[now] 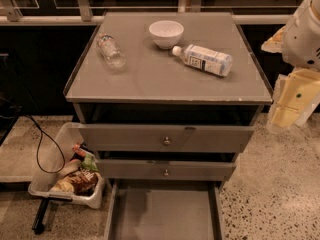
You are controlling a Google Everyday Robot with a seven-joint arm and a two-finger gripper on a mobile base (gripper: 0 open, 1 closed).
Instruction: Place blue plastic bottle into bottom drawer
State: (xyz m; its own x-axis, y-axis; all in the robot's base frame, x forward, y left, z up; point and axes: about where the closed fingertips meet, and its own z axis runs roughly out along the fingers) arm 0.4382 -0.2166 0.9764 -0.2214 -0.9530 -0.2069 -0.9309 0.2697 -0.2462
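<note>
Atop the grey cabinet, the tabletop (150,81) is carrying everything I need, and the bottom drawer (165,214) is standing pulled out at floor level. Off the tabletop's right edge my claw (295,99) is hanging, well apart from the load; it is wide open. The blue plastic bottle (207,60) is lying on its side at the right, about midway back, its cap just beside the white bowl (166,33). I am judging that a skewed pinch is risking a roll, or a knock to that bowl.
</note>
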